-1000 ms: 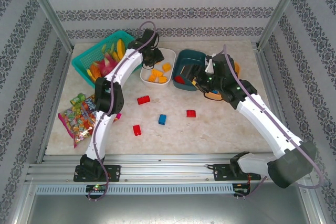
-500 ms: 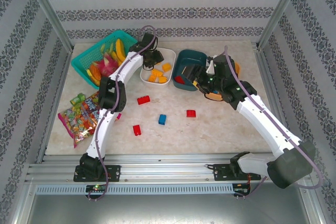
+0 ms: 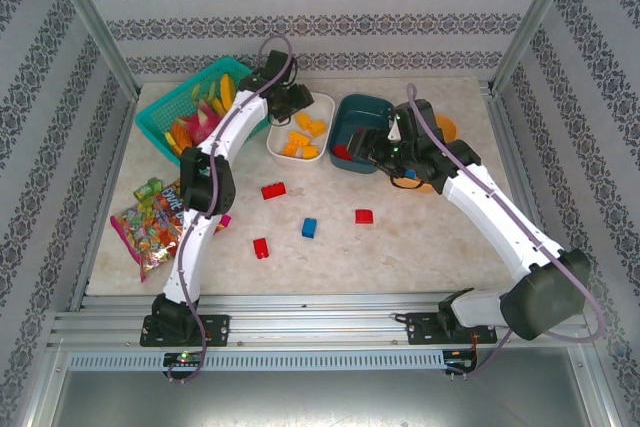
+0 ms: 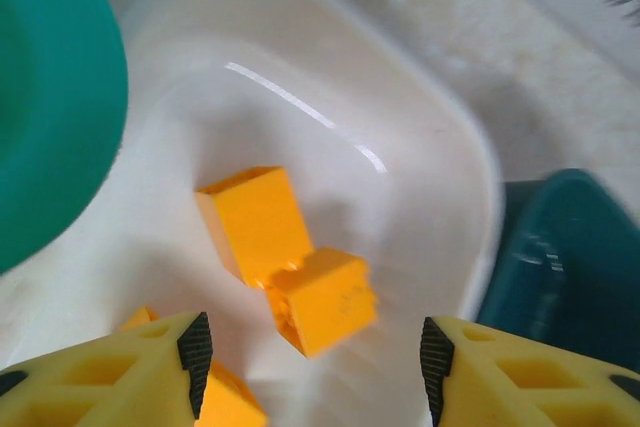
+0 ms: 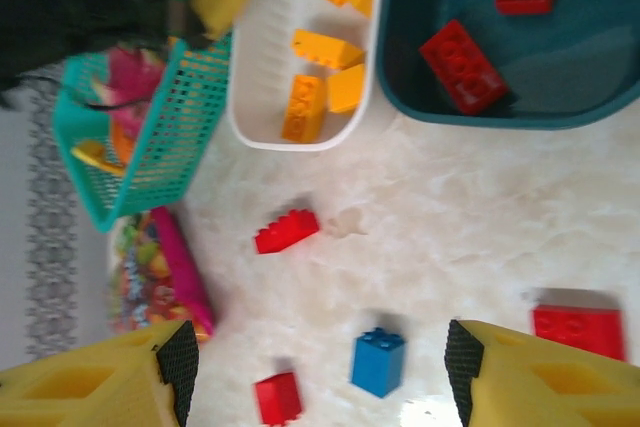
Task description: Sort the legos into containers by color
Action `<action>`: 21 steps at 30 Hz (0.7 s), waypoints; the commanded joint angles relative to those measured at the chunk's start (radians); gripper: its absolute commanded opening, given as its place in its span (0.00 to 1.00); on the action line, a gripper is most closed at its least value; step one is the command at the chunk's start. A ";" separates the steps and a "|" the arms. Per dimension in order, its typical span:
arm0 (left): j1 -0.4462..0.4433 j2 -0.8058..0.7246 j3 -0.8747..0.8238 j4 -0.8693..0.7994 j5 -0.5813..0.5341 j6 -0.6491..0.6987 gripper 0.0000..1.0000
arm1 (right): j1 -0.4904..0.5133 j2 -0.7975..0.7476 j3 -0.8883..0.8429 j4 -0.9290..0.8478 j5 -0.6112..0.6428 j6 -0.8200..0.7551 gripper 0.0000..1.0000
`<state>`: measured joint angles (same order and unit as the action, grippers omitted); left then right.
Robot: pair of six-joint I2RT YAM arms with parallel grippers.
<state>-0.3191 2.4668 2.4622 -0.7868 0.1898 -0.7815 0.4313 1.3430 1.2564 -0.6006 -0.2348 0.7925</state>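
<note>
My left gripper (image 4: 310, 352) hangs open over the white container (image 4: 470, 147), and nothing is between its fingers. Below it lie yellow-orange legos (image 4: 322, 299), one blurred. In the top view the left gripper (image 3: 290, 105) is above that white container (image 3: 325, 107). My right gripper (image 5: 318, 367) is open and empty above the table, over a blue lego (image 5: 378, 360) and red legos (image 5: 286, 230). It sits by the dark teal container (image 3: 350, 112), which holds red legos (image 5: 462, 65). The orange container (image 3: 446, 128) is partly hidden behind the right arm.
A turquoise mesh basket (image 3: 165, 112) of toy fruit stands at the back left. Colourful snack packets (image 3: 150, 222) lie at the left edge. Loose red legos (image 3: 272, 189) and a blue one (image 3: 309, 228) lie mid-table. Metal frame posts border the table.
My left gripper has opened over the white container, and a yellow-orange lego now lies loose below it. The right arm has lowered slightly and turned.
</note>
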 commanded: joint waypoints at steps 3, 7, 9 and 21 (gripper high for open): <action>-0.036 -0.305 -0.124 -0.038 -0.079 0.035 0.63 | 0.101 0.057 0.055 -0.118 0.148 -0.164 0.68; -0.035 -0.578 -0.463 0.032 -0.136 0.016 0.65 | 0.201 0.140 0.103 -0.102 0.178 -0.218 0.68; -0.037 -0.717 -0.634 0.060 -0.165 0.001 0.65 | 0.242 0.191 0.130 -0.101 0.195 -0.225 0.69; -0.038 -1.555 -1.454 -0.038 -0.179 -0.061 0.66 | 0.394 0.581 0.340 -0.071 0.236 0.204 0.67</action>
<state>-0.3534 1.0271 1.0840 -0.7563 0.0212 -0.8204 0.7975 1.8500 1.5379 -0.6838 -0.0292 0.8249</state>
